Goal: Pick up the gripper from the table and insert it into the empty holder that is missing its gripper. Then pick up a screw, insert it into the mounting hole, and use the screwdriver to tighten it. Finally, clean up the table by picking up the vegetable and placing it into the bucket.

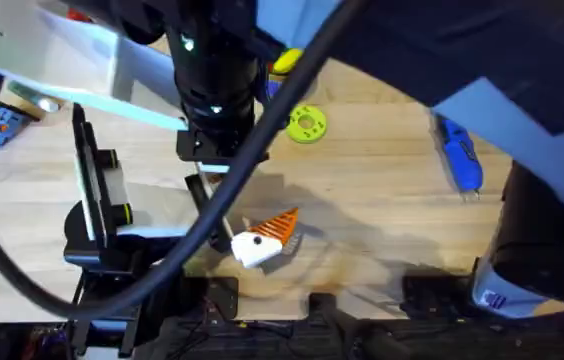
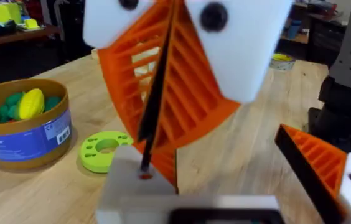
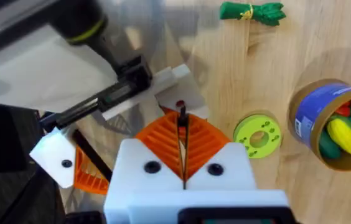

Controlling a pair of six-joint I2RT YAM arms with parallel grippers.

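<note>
Two grippers: both are white with orange ribbed pads and meet over the table [image 1: 382,200].
Right gripper [image 3: 183,121] [image 2: 157,112]: one; its two pads are pressed together with a thin dark line along the seam. A thin dark rod is clamped there. Its tip is just at the holder.
Left gripper [image 2: 219,168]: one; it carries two ribbed fingers [image 2: 315,158] [image 3: 70,168]. The holder sits on one side, the two fingers well apart, so it is spread wide.
Holder [image 2: 132,186] [image 3: 175,81]: one white block carrying an orange pad. A red spot shows on its face, just where the right gripper's dark seam ends.
Screwdriver [image 1: 459,155]: one, blue, lying flat on the table and well apart from both grippers.
Vegetable [image 3: 250,12]: one, dark green and slender, lying on the table well apart from the bucket.
Bucket [image 3: 318,121] [image 2: 26,140]: one, upright, with a blue label on its wall. It holds one yellow toy, a bit of red, and green toys whose number cannot be told.
Disc [image 1: 307,124] [image 2: 104,149] [image 3: 257,135]: one, lime green with holes, flat on the table. It lies just beside the bucket, between it and the right gripper.
</note>
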